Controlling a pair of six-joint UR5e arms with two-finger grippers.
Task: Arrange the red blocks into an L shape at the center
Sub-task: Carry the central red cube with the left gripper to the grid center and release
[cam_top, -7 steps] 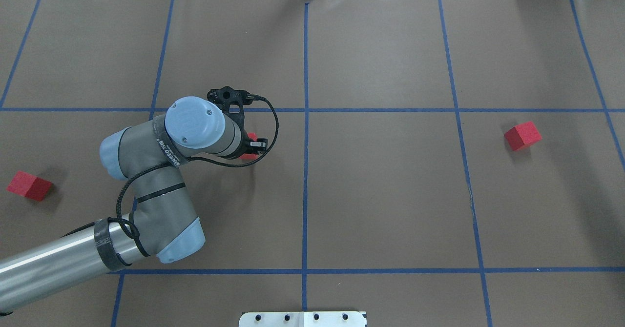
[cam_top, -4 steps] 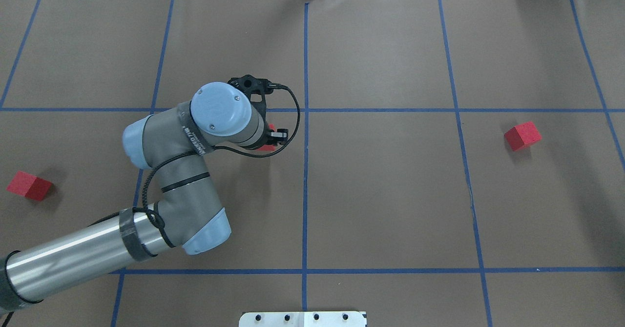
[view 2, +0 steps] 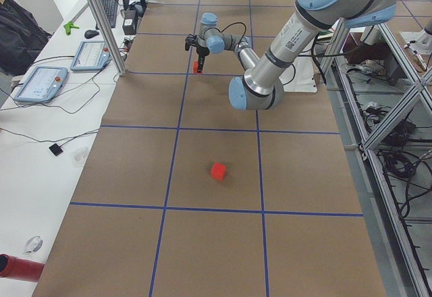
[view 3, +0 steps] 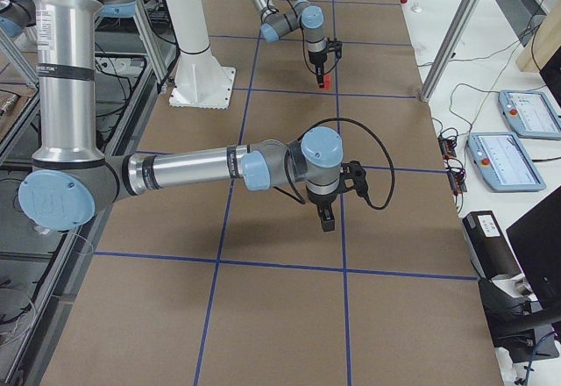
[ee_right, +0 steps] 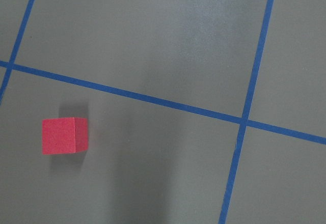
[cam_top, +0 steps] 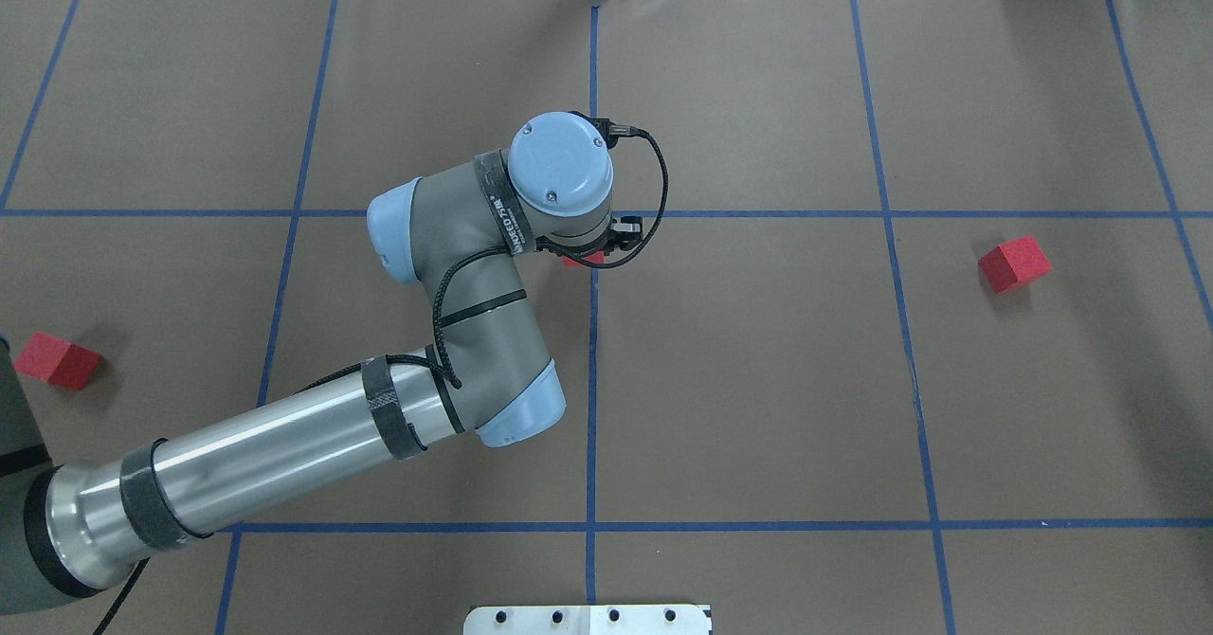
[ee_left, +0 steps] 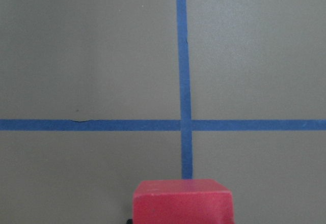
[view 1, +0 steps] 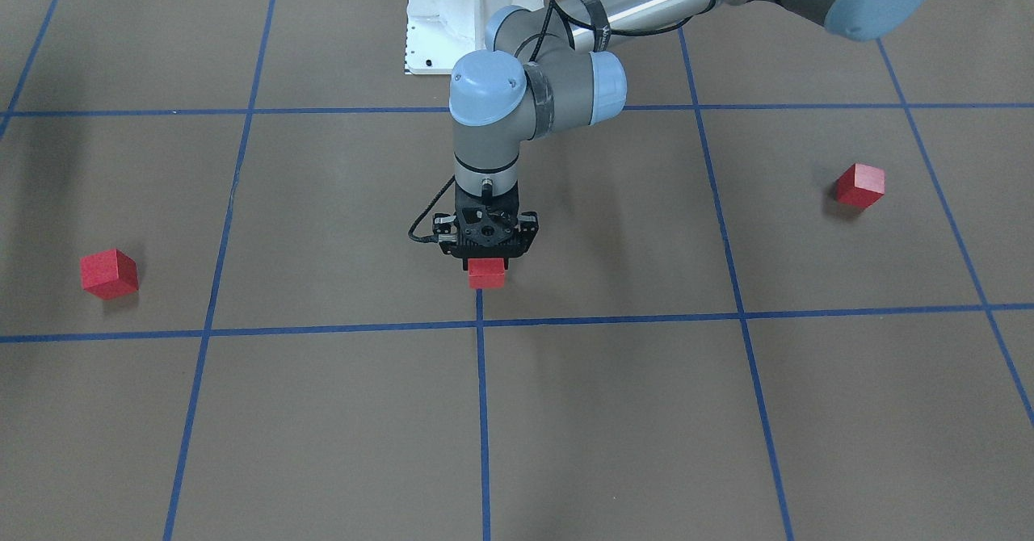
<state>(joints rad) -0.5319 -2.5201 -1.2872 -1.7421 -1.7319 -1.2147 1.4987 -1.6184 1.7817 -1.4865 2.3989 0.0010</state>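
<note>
Left wrist-mounted: red block (ee_left: 182,201) near center (ee_left: 186,124)

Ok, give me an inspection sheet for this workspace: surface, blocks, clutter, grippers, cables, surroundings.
surface: brown sheet with a blue tape grid; center crossing bare.
blocks: held block just on the robot's side of the crossing, contact with the sheet unclear; left block and right block loose, far out at either end.
clutter: nothing seen.
grippers: left gripper shut on the held block; right gripper off to the side, nothing seen in it, open or shut cannot be told.
cables: black cable loops off the left wrist.
surroundings: pendants and a person at the bench.
</note>
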